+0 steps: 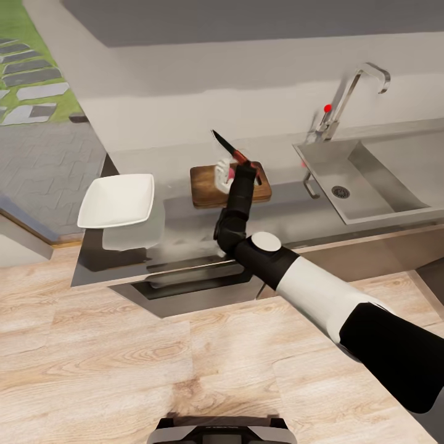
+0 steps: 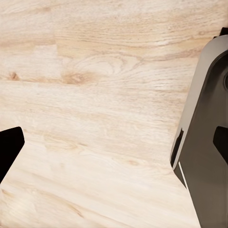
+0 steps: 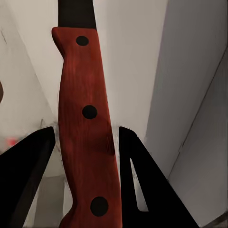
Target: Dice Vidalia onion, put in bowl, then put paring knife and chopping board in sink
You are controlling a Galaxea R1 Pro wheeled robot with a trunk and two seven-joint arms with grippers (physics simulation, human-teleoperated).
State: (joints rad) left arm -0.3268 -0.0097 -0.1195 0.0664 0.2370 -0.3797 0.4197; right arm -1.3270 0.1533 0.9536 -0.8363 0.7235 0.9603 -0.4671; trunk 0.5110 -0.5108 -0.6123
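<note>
Head view showed your right gripper [image 1: 237,165] clamped on the red-handled, dark-bladed paring knife [image 1: 229,148], blade tilted up-left above the brown wooden chopping board [image 1: 206,188] at frame centre.

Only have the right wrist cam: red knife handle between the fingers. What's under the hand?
Observer: The right hand holds the paring knife just above the chopping board.
Operator: Blade direction?
Observer: The tip points up and away, toward the wall.
Operator: Bowl?
Observer: The bowl sits on the countertop, on the board's side away from the sink. It looks empty.
</note>
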